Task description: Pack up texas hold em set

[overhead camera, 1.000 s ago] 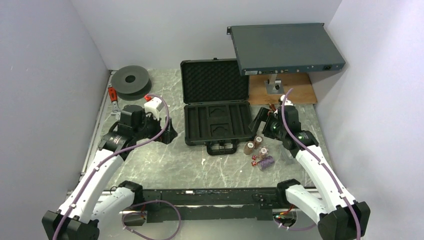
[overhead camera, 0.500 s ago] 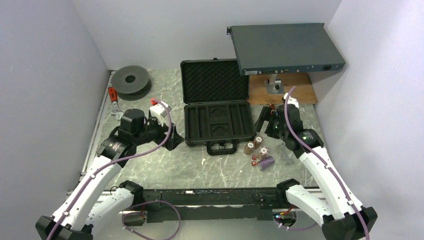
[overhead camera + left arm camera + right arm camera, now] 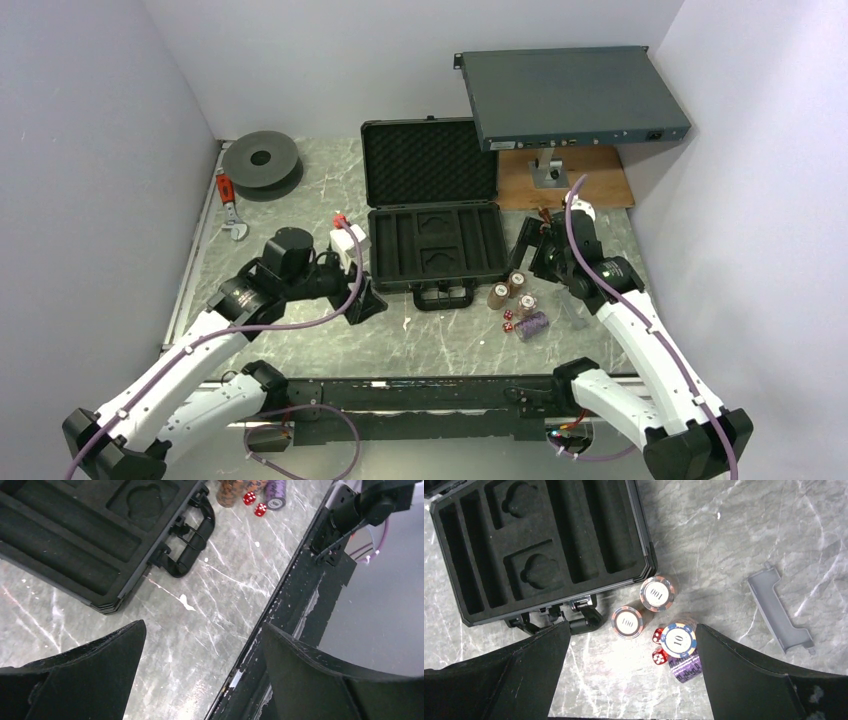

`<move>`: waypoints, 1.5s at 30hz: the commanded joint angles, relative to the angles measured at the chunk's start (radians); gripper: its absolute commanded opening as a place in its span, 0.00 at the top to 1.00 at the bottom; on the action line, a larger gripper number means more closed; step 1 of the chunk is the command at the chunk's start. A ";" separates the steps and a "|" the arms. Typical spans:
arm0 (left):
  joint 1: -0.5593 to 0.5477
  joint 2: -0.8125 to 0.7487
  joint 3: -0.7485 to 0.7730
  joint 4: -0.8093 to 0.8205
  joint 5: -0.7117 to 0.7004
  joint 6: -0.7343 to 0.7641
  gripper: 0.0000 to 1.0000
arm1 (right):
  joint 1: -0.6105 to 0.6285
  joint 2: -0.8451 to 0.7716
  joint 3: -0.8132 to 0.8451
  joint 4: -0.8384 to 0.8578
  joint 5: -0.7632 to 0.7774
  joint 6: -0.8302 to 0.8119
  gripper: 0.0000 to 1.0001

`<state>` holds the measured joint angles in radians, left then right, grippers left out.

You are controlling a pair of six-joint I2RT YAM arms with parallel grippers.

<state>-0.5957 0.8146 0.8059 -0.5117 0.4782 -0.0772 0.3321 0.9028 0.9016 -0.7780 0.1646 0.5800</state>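
Note:
The black briefcase lies open mid-table, with its slotted tray [image 3: 435,248] towards me and its egg-crate foam lid [image 3: 430,160] behind. Its handle [image 3: 445,293] faces me. Right of the handle stand brown chip stacks [image 3: 508,290]. A purple stack [image 3: 532,325] lies on its side beside two red dice [image 3: 507,318]. My left gripper [image 3: 366,298] is open and empty, hovering over bare table off the tray's [image 3: 75,530] near-left corner. My right gripper [image 3: 524,245] is open and empty above the chips. Below it are brown stacks [image 3: 656,593], the purple stack [image 3: 686,667] and the dice [image 3: 659,656].
A large grey rack box [image 3: 575,95] sits on a stand over a wooden board [image 3: 565,182] at the back right. A dark spool [image 3: 260,158] and a red-handled tool [image 3: 226,190] lie at the back left. A grey plastic clip [image 3: 780,607] lies right of the chips. A black rail [image 3: 300,605] lines the near edge.
My left gripper has moved right and nearer, from beside the briefcase's left side to off its near-left corner. The right arm has barely moved.

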 commanded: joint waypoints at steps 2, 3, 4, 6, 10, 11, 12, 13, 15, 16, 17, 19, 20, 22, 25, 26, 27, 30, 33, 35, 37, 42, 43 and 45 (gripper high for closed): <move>-0.055 0.008 -0.004 0.047 0.019 0.027 0.09 | 0.005 -0.022 -0.023 -0.038 0.003 0.032 0.00; -0.061 0.014 -0.004 0.045 0.013 0.026 0.09 | 0.005 -0.028 -0.031 -0.046 0.013 0.036 0.00; -0.068 0.021 -0.001 0.043 0.010 0.026 0.10 | 0.005 -0.034 -0.040 -0.056 0.025 0.041 0.00; -0.084 0.035 0.003 0.036 0.010 0.031 0.11 | 0.005 -0.046 -0.062 -0.071 0.050 0.061 0.00; -0.115 0.047 0.006 0.033 -0.017 0.033 0.12 | 0.005 -0.050 -0.054 -0.105 0.083 0.113 0.00; -0.121 0.050 0.006 0.032 -0.024 0.034 0.13 | 0.005 -0.048 -0.061 -0.108 0.088 0.134 0.00; -0.126 0.053 0.007 0.030 -0.032 0.034 0.13 | 0.005 -0.044 -0.071 -0.106 0.084 0.154 0.01; -0.130 0.054 0.008 0.028 -0.038 0.035 0.13 | 0.005 -0.036 -0.085 -0.102 0.072 0.169 0.02; -0.136 0.055 0.009 0.026 -0.050 0.036 0.14 | 0.005 -0.005 -0.109 -0.097 0.036 0.196 0.06; -0.139 0.055 0.010 0.024 -0.057 0.035 0.14 | 0.005 0.015 -0.116 -0.100 0.019 0.202 0.09; -0.142 0.053 0.010 0.023 -0.065 0.036 0.14 | 0.005 0.028 -0.121 -0.110 0.013 0.212 0.09; -0.149 0.046 0.009 0.020 -0.085 0.036 0.15 | 0.005 0.066 -0.133 -0.125 0.010 0.226 0.09; -0.152 0.042 0.007 0.019 -0.096 0.037 0.15 | 0.005 0.074 -0.140 -0.132 0.011 0.228 0.10; -0.154 0.033 0.004 0.022 -0.114 0.037 0.16 | 0.005 0.078 -0.151 -0.140 0.022 0.234 0.10; -0.157 0.033 0.005 0.019 -0.121 0.037 0.16 | 0.005 0.069 -0.165 -0.138 0.037 0.239 0.15; -0.156 0.035 0.006 0.019 -0.121 0.037 0.16 | 0.005 0.068 -0.168 -0.135 0.040 0.241 0.16; -0.157 0.037 0.007 0.018 -0.121 0.037 0.16 | 0.005 0.068 -0.170 -0.133 0.045 0.245 0.19; -0.160 0.044 0.008 0.015 -0.122 0.035 0.17 | 0.005 0.077 -0.190 -0.111 0.052 0.244 0.23; -0.163 0.041 0.006 0.017 -0.126 0.035 0.17 | 0.005 0.098 -0.201 -0.099 0.060 0.250 0.25; -0.162 0.042 0.006 0.018 -0.128 0.036 0.17 | 0.005 0.109 -0.208 -0.089 0.062 0.249 0.26; -0.163 0.047 0.007 0.019 -0.130 0.035 0.17 | 0.005 0.117 -0.207 -0.085 0.067 0.249 0.27; -0.165 0.059 0.007 0.019 -0.122 0.032 0.18 | 0.005 0.126 -0.215 -0.066 0.078 0.248 0.31; -0.166 0.059 0.006 0.019 -0.122 0.032 0.18 | 0.005 0.130 -0.218 -0.063 0.078 0.249 0.32; -0.167 0.059 0.004 0.022 -0.126 0.031 0.17 | 0.005 0.140 -0.224 -0.060 0.083 0.252 0.32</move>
<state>-0.7547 0.8738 0.8040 -0.5133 0.3569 -0.0628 0.3355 1.0306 0.6910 -0.8646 0.2058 0.8169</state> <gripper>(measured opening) 0.827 0.689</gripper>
